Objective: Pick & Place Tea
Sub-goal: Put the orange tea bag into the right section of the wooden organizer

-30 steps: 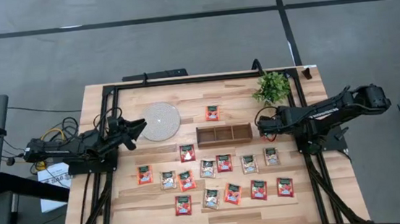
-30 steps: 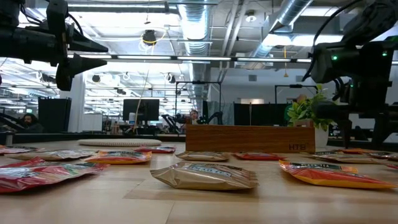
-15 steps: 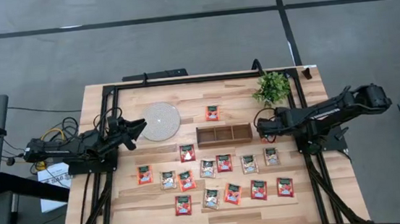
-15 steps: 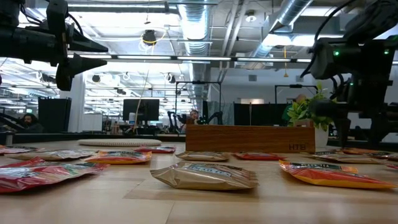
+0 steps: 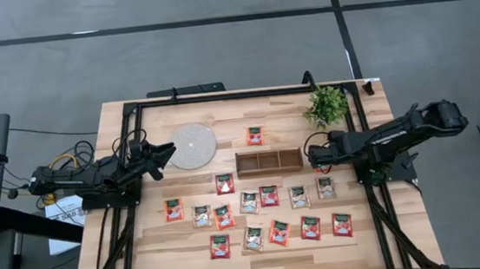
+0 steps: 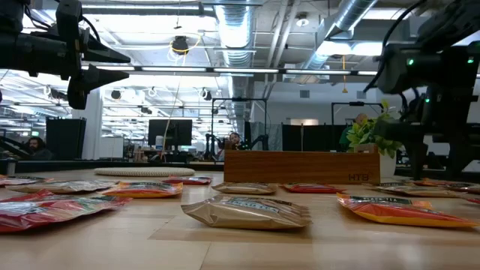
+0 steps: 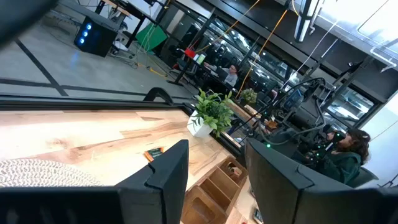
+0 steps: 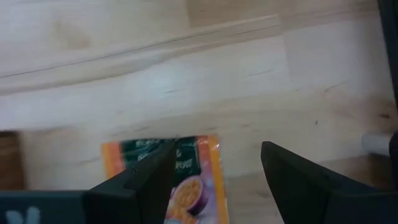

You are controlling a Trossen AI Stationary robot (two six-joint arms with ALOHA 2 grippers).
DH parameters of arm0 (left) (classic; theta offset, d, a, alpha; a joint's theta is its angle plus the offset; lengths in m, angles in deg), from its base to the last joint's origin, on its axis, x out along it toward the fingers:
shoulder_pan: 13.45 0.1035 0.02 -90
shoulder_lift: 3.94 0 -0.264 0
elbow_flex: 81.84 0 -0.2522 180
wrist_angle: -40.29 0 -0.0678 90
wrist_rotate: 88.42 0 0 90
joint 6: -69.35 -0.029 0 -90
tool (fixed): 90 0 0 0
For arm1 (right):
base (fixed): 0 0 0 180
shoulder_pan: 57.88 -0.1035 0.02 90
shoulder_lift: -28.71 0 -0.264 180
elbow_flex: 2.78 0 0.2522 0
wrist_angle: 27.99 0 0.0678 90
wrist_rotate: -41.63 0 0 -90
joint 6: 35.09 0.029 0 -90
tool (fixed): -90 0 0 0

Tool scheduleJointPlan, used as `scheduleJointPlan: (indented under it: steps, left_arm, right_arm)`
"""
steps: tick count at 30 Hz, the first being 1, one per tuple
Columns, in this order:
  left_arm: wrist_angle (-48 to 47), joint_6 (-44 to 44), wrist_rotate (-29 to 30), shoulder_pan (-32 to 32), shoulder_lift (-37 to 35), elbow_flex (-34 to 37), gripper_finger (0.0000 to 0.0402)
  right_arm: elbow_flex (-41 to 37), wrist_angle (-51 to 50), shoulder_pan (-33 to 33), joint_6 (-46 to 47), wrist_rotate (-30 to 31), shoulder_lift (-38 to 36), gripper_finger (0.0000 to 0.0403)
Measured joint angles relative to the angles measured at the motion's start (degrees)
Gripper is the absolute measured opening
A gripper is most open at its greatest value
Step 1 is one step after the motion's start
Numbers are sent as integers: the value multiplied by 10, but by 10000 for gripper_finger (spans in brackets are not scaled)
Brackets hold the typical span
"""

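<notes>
A: Where's the tea?

B: Sachets [image 5: 269,195] scattered flat on the bench [image 5: 405,225], mostly in two loose rows at 6 o'clock of the wooden tray [image 5: 268,161]. One red one [image 5: 255,135] sits alone at 12 o'clock of the tray, a couple of sachet widths right of the round disc [image 5: 192,145]. Tray compartments look empty.

A: Grippers?

B: Right gripper [image 5: 314,155] hangs just off the tray's 3 o'clock end, fingers [image 8: 140,180] spread wide, holding nothing. Its wrist view looks down on an orange sachet [image 8: 186,174] lying flat between them, below. Left gripper [image 5: 165,152] waits at 9 o'clock of the disc, fingers [image 7: 161,180] apart, empty.

A: How will a sachet handle?

B: My guess: very light, thin, soft foil or paper, slightly puffy in the low view [image 6: 247,212]. It'll crumple, not break. Lying flat, there's little edge to catch, and it looks glossy, so it may slide on the wood. I'd come straight down and pinch across two opposite edges, or across the puffed middle.

A: Risks?

B: Neighbours lie near each other, so one could get nudged. Probably flops when lifted.

A: Surface, room?

B: Pale wood bench, plank seams, black rail frame around it. Potted plant [image 5: 327,104] at the far right corner. Grey concrete floor with dark lines. Beyond: open workshop, ceiling ducts, strip lights, monitors, a few people seated far off.
</notes>
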Motion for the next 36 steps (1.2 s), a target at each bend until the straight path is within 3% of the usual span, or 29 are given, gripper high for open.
scheduleJointPlan:
  steps: [8, 36]
  left_arm:
    - [0, 7, 0, 0, 0, 0, 151]
    - [0, 13, -14, 0, 0, 0, 151]
  right_arm:
    - [9, 48, 15, -33, 28, 77, 222]
    - [12, 27, 9, -35, 19, 81, 67]
